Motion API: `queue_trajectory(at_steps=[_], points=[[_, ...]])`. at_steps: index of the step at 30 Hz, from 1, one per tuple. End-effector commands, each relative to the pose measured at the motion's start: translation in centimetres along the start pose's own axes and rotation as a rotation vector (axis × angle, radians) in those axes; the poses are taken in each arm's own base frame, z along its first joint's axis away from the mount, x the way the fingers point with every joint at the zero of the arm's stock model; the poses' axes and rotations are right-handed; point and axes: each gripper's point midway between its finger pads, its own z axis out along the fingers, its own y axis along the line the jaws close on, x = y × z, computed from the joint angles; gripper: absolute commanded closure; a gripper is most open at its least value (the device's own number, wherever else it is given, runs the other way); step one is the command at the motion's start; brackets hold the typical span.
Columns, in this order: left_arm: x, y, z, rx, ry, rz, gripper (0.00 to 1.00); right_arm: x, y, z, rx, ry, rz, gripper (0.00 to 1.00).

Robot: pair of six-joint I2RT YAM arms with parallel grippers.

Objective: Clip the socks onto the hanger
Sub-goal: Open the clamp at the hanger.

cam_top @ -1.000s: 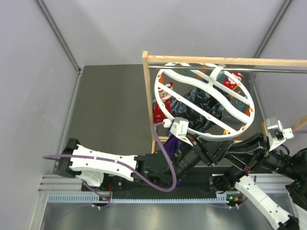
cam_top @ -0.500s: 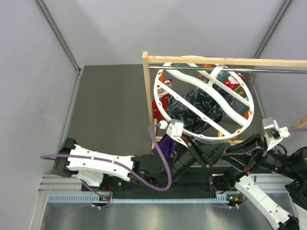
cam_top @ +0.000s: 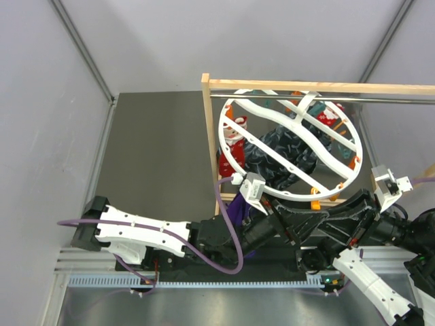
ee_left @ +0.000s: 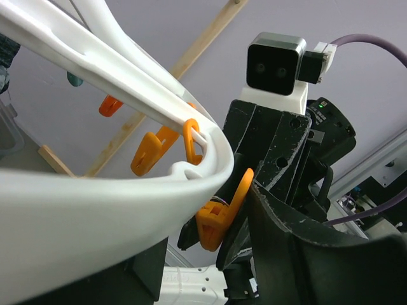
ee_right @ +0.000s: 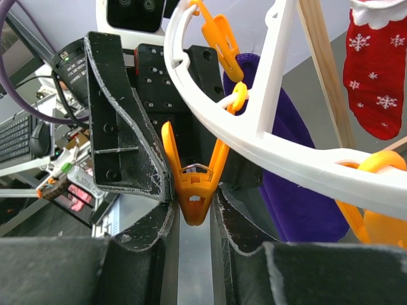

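The white ring hanger (cam_top: 288,197) hangs from the rod of the wooden rack. Red Santa socks (cam_top: 234,140) and a dark patterned sock (cam_top: 285,155) hang under it. A purple sock (ee_right: 289,184) hangs at the near rim, its top at an orange clip (ee_right: 217,33). My right gripper (ee_right: 194,204) is shut on the base of another orange clip (ee_right: 193,184) that hangs from the rim; in the top view the gripper (cam_top: 319,209) sits under that rim. My left gripper (ee_left: 203,254) is open, the white rim (ee_left: 95,210) crossing above its jaws, and faces the right one.
The wooden rack frame (cam_top: 206,136) with its metal rod (cam_top: 380,99) stands over the right half of the grey table (cam_top: 156,149). More orange clips (ee_left: 152,147) dangle along the rim. Both arms crowd together below the hanger's near edge.
My left gripper's jaws have opened wider. The hanger has hardly moved. The right gripper keeps its hold on the orange clip.
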Motion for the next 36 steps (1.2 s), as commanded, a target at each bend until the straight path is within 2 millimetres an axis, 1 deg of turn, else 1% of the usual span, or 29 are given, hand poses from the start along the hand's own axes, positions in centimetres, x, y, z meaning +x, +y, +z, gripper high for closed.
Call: queue_trajectory(at_steps=[1,3,5,7,8,9,11,12,17,22,24,26,27,28,31,32,33,34,35,36], points=[[-1.7,-1.3,-0.2,0.052,-0.031,-0.005,0.47,-1.5,1.4,0.1,-0.047,-0.038,-0.019,1.00],[-2.0,-1.5,-0.2,0.055,-0.038,0.003,0.45,-1.3,1.2,0.1,-0.045,-0.032,-0.020,1.00],[-2.3,-1.7,-0.1,0.057,-0.043,0.007,0.40,-1.1,1.1,0.1,-0.044,-0.030,-0.021,1.00],[-2.2,-1.4,0.1,0.041,-0.043,0.011,0.37,-1.0,1.0,0.1,-0.042,-0.028,-0.016,1.00],[-2.4,-1.4,0.1,0.035,-0.047,0.010,0.32,-1.0,0.9,0.2,-0.043,-0.027,-0.015,1.00],[-2.6,-1.3,0.0,0.028,-0.054,0.010,0.30,-1.0,1.0,0.1,-0.045,-0.028,-0.018,1.00],[-2.7,-1.0,0.0,0.016,-0.061,0.009,0.30,-0.9,1.0,0.1,-0.046,-0.026,-0.018,1.00],[-2.9,-0.9,0.0,0.009,-0.067,0.007,0.32,-0.9,1.0,0.2,-0.045,-0.024,-0.016,1.00],[-3.7,-1.0,0.1,0.010,-0.095,0.003,0.34,-0.7,0.9,0.2,-0.048,-0.017,-0.017,1.00],[-4.4,-1.6,0.2,0.028,-0.115,-0.003,0.29,-0.4,0.7,0.2,-0.046,-0.014,-0.011,1.00],[-4.5,-1.9,0.2,0.033,-0.116,0.001,0.29,-0.2,0.6,0.2,-0.043,-0.013,-0.009,1.00],[-4.7,-1.9,0.3,0.028,-0.119,0.000,0.35,-0.2,0.5,0.2,-0.040,-0.012,-0.009,1.00],[-4.4,-1.8,0.3,0.025,-0.113,0.005,0.39,-0.1,0.5,0.2,-0.040,-0.010,-0.005,1.00],[-4.4,-1.8,0.4,0.024,-0.112,0.003,0.48,-0.2,0.5,0.2,-0.043,-0.013,-0.009,1.00],[-4.2,-1.8,0.5,0.017,-0.105,-0.002,0.65,-0.4,0.7,0.2,-0.045,-0.019,-0.014,1.00],[-4.1,-1.8,0.6,0.020,-0.101,0.002,0.81,-0.5,0.8,0.1,-0.048,-0.021,-0.017,0.99],[-4.1,-1.9,0.6,0.022,-0.098,0.003,0.92,-0.5,0.9,0.1,-0.049,-0.022,-0.019,0.95],[-4.1,-2.0,0.7,0.014,-0.093,0.007,1.00,-0.5,0.9,0.1,-0.049,-0.022,-0.021,0.89],[-4.0,-1.9,0.8,0.009,-0.089,0.012,1.00,-0.6,0.8,0.0,-0.038,-0.029,-0.032,0.70],[-4.0,-1.9,0.8,0.003,-0.085,0.015,1.00,-0.7,0.5,-0.1,-0.018,-0.032,-0.040,0.58]])
